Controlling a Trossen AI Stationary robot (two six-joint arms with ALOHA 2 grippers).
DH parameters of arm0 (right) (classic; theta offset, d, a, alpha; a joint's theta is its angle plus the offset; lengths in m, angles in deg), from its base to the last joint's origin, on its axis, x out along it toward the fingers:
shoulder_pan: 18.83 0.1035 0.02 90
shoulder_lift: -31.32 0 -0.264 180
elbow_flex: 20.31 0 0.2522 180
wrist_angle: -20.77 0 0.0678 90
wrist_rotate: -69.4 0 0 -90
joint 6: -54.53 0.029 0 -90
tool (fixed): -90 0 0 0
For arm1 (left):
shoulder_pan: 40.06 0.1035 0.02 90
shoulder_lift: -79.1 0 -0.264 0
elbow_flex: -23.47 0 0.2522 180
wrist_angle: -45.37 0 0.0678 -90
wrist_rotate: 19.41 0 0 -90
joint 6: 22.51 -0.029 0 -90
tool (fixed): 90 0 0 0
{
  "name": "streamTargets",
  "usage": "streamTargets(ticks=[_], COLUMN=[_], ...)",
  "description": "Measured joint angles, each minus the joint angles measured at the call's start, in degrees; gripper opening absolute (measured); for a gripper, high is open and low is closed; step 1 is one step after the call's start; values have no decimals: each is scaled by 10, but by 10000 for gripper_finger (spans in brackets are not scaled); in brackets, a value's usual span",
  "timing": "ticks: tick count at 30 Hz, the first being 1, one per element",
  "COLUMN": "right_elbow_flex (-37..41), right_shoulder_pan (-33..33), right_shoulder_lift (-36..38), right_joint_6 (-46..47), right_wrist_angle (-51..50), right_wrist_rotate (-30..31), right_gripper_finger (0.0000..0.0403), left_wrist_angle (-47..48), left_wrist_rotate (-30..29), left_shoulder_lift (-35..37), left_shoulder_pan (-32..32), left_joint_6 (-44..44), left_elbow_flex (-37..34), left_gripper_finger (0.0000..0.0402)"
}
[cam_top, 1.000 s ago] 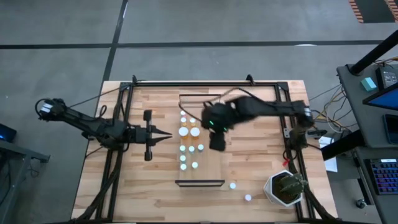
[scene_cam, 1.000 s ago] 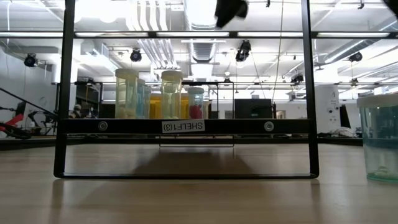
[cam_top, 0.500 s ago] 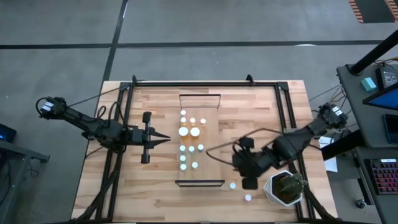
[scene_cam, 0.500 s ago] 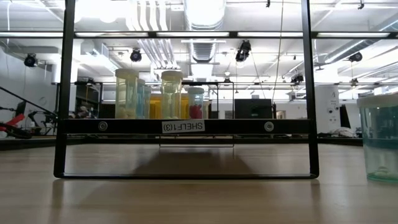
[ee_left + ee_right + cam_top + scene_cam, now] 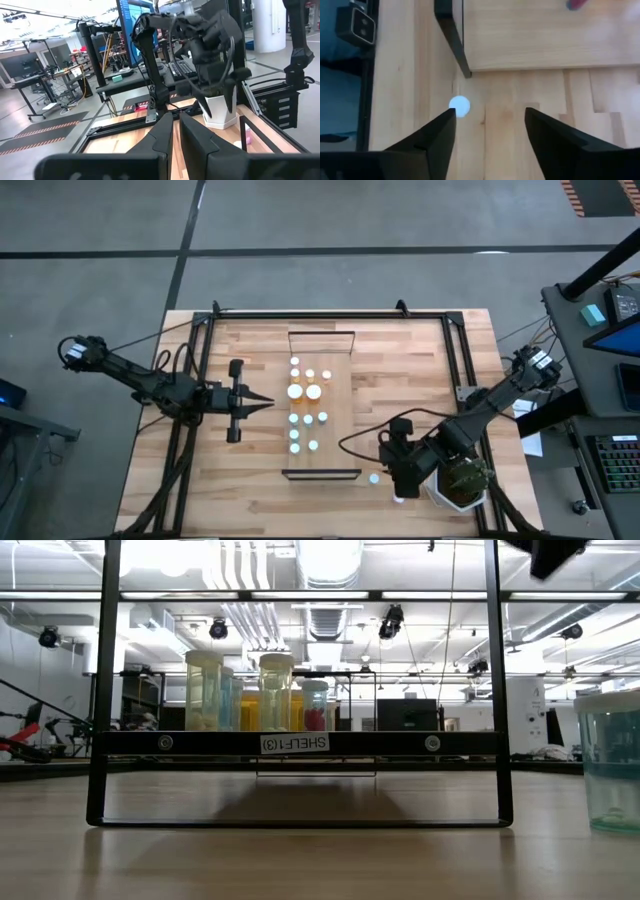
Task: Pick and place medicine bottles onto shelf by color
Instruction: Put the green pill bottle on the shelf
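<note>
Several small white-capped medicine bottles (image 5: 308,417) stand upright on the light-wood shelf (image 5: 340,380), which lies on the table. Two more bottles (image 5: 374,478) (image 5: 398,498) stand on the table off the shelf's near right corner. My right gripper (image 5: 396,482) hovers above them, open and slanting down. In its wrist view a white cap (image 5: 459,106) shows just ahead of one finger (image 5: 440,135), untouched. My left gripper (image 5: 265,402) is shut, level, left of the shelf, holding nothing.
A potted plant in a white pot (image 5: 462,483) stands close to the right of my right gripper. The shelf's dark end rail (image 5: 452,35) is just beyond the loose bottle. A dark frame (image 5: 455,360) borders the table. A large translucent bottle (image 5: 612,760) stands at the near right.
My right gripper has swung from above the shelf's far half toward the table's near right corner and come down, and now stands over the two loose bottles beside the plant. The bottles on the shelf have stayed where they were.
</note>
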Motion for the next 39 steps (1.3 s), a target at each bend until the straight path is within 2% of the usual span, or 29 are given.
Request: streamTargets(ticks=[6, 12, 20, 26, 31, 39], right_elbow_flex=[82, 156, 176, 159, 151, 151], right_shoulder_pan=[27, 33, 32, 32, 32, 27], right_shoulder_lift=[0, -11, -48, -100, -106, -106], right_joint_6=[-6, -3, -13, -14, -14, -7], right_wrist_angle=[104, 217, 271, 280, 281, 280], right_wrist_rotate=[-4, -2, -1, 4, 21, 34], right_gripper_finger=[260, 267, 264, 252, 236, 173], left_wrist_angle=[-5, -14, -17, -22, -23, -27], left_wrist_rotate=[-8, -8, -9, -9, -9, -9], left_shoulder_lift=[0, 1, 4, 7, 7, 7], left_shoulder_pan=[0, 0, 1, 1, 1, 1], left_joint_6=[0, -1, -4, -5, -5, -5], left_elbow_flex=[-1, 0, 1, 0, 0, -1], left_gripper_finger=[15, 15, 15, 15, 15, 15])
